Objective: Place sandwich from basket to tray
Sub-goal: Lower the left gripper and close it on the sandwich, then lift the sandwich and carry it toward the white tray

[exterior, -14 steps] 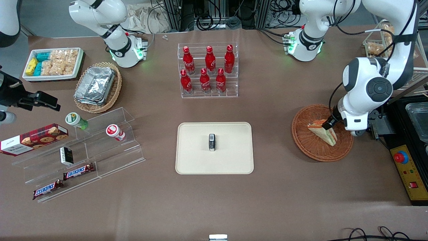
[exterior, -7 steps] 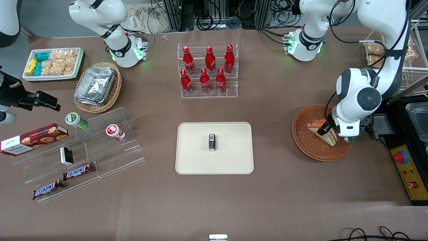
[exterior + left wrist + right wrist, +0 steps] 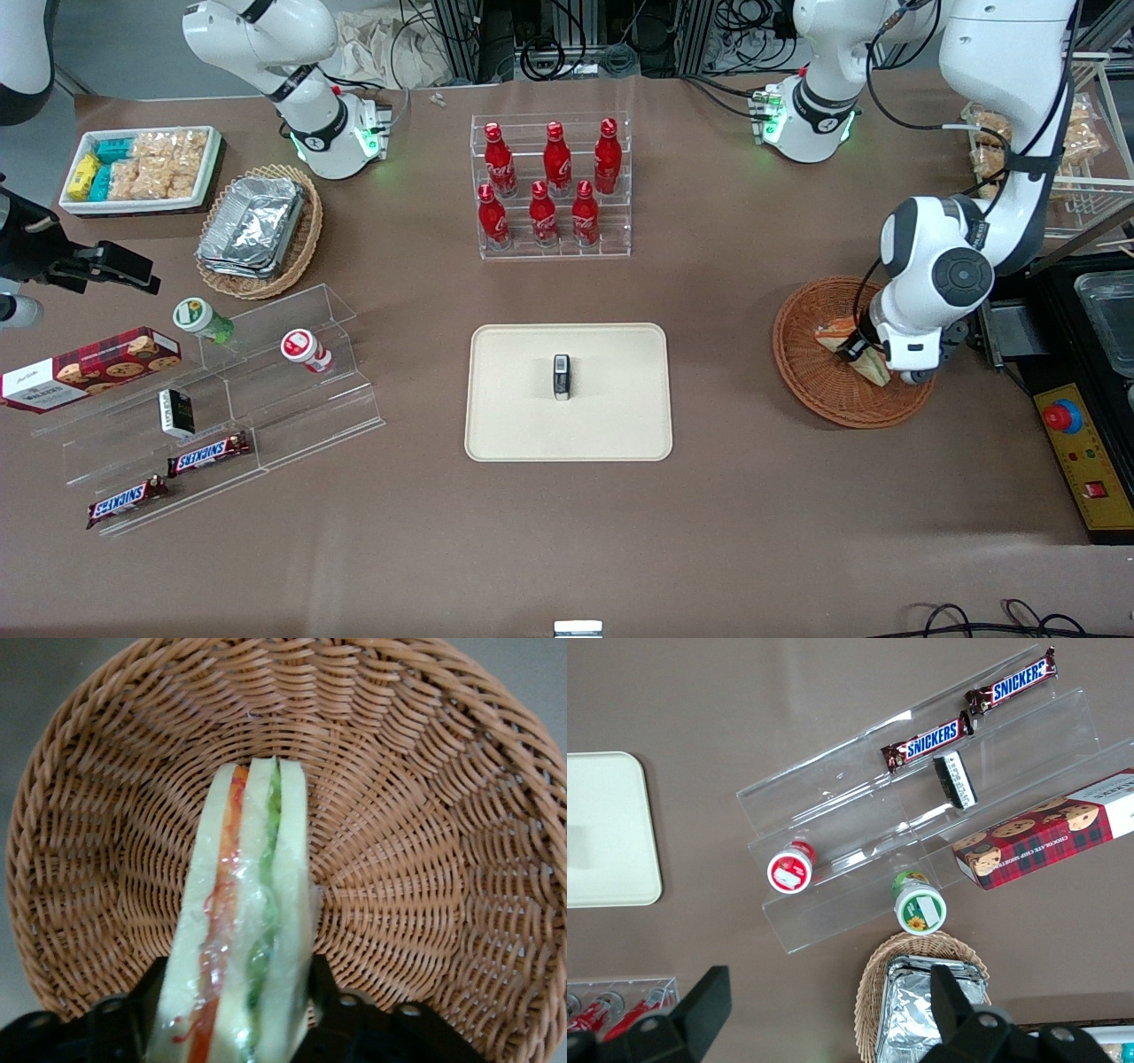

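Wicker basket [image 3: 425, 815] rim around jaws-straddled sandwich [image 3: 244, 930]

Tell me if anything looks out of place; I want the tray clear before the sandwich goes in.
One thing: a small dark upright object stands in the middle of the tray, where the sandwich should land. The sandwich is in the basket, with the gripper straddling it.

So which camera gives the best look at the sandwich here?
The left wrist view: the sandwich is in its lower middle, filling layers plain, standing in the basket between the gripper fingers. In the front view the working arm partly covers the sandwich. The right wrist view does not show it.
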{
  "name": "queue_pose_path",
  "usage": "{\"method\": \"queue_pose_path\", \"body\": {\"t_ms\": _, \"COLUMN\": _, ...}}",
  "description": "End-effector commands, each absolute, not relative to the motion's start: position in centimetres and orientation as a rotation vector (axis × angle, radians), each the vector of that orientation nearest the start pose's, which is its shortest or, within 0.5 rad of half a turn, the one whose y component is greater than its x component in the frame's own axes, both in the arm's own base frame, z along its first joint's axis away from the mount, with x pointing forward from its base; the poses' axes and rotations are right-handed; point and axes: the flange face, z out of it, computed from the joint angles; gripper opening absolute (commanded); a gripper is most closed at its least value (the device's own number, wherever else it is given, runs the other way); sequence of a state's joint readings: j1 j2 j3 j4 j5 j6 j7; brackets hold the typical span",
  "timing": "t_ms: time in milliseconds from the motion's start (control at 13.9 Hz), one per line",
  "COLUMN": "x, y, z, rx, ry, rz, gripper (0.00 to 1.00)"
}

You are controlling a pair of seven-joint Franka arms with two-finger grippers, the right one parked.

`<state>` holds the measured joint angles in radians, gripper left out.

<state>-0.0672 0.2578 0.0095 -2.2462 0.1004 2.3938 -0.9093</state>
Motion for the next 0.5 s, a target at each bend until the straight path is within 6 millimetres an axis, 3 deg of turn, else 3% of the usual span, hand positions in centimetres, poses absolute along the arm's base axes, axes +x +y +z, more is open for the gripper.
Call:
{"method": "queue_pose_path", "body": {"t_ms": 0, "x": 53.3, "y": -2.9, "z": 26.4, "rx": -2.816, "ry": -1.142, "rz": 0.026, "gripper": 0.0}}
{"method": "queue_pose_path", "body": {"t_ms": 144, "x": 53.1, "y": -3.4, "z": 29.8, "rx": -2.832, "ry": -1.106, "rz": 0.008, "gripper": 0.0}}
{"method": "queue_pose_path", "body": {"t_ms": 360, "x": 52.3, "y": -3.9, "z": 36.9, "rx": -2.913, "ry": -0.826, "rz": 0.088, "gripper": 0.0}}
{"method": "queue_pose_path", "body": {"t_ms": 432, "x": 52.4, "y": -5.1, "z": 39.1, "rx": -2.943, "ry": -0.73, "rz": 0.132, "gripper": 0.0}}
